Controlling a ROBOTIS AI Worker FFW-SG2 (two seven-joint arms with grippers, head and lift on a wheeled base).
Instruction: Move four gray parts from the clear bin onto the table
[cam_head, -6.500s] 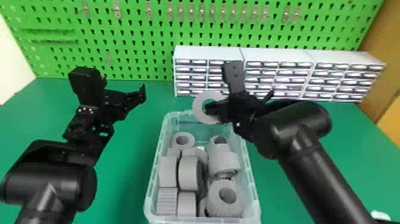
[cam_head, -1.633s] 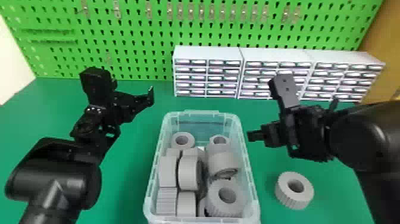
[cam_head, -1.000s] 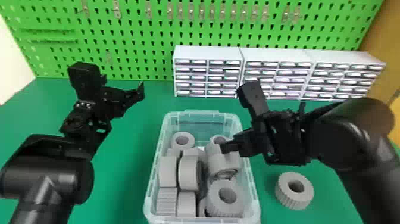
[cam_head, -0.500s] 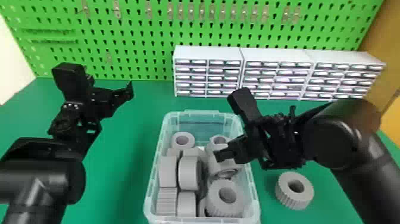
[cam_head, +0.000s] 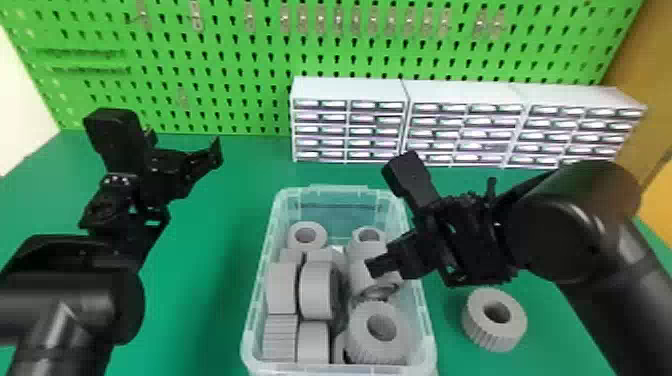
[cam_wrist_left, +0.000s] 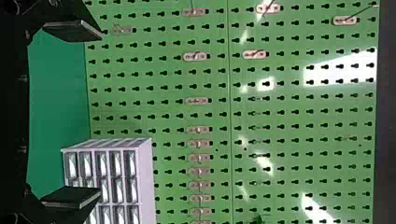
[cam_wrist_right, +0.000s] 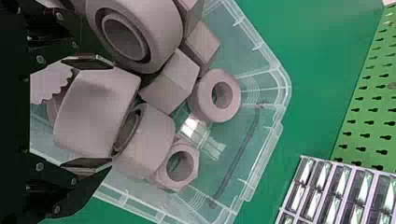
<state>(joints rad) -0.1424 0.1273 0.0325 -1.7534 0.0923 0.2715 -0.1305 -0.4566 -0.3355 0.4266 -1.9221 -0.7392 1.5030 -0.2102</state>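
Observation:
The clear bin holds several gray parts. One gray part lies on the green table to its right. Over the bin's right half is my right gripper, low above the parts. In the right wrist view, the right gripper is open, with a thick gray part between its fingers; whether they touch it is hard to tell. My left gripper is parked left of the bin, above the table; in the left wrist view the left gripper is open, nothing between its fingers.
White drawer cabinets stand behind the bin, against the green pegboard. The loose gray part sits below the right forearm, close to it.
A gray part went from the right gripper onto the table. That gripper has since come back left and lower over the bin. The left arm has shifted slightly left.

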